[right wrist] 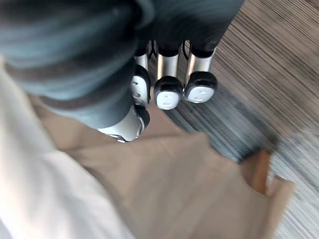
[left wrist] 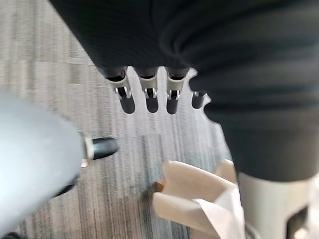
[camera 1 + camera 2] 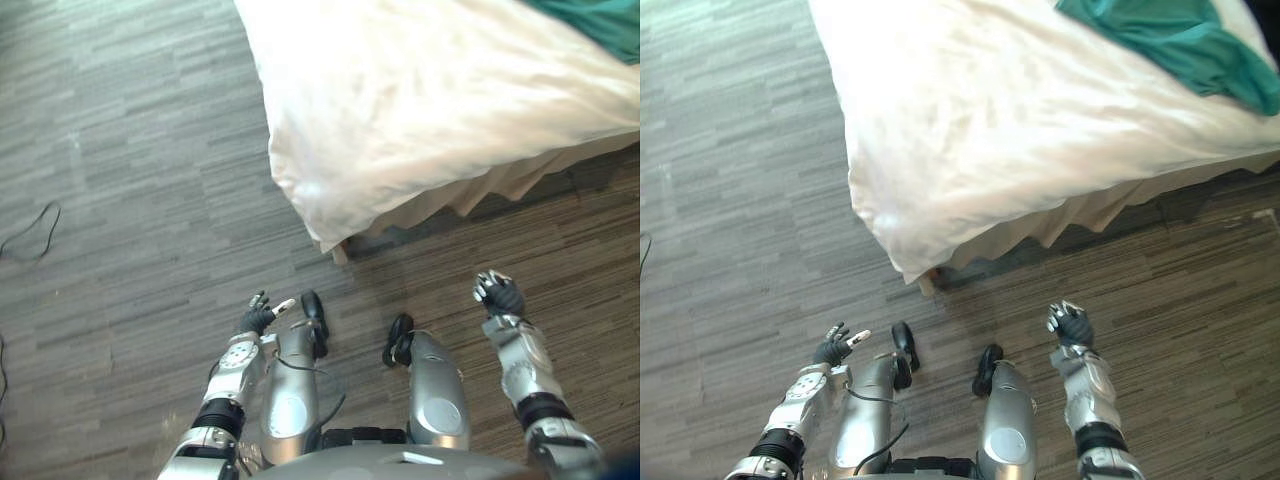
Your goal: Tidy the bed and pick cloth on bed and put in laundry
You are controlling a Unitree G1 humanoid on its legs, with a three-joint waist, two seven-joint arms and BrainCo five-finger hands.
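Pretty much nothing is ticked off here, I'd say. The teal cloth (image 3: pixel 1180 40) is lying crumpled on the far right part of the bed (image 3: pixel 970 110), well apart from both hands. The white duvet (image 3: pixel 1040 140) looks fairly smooth across the top, with some soft rumples toward the near corner where it hangs over the beige bed skirt (image 3: pixel 1090 212). So the grab, the carry and the drop into the laundry are all ahead, plus any straightening of the covers.

The left hand (image 3: pixel 260 317) hangs low over the grey wood-look floor (image 3: pixel 120 150), fingers loose and spread, nothing in it. The right hand (image 3: pixel 498 293) is low on the right side, fingers curled in on themselves and empty too.

Nothing really blocks the way except the bed corner itself, with its wooden leg (image 3: pixel 930 281) poking out just near the robot. My guess is it needs to shuffle right and lean in.
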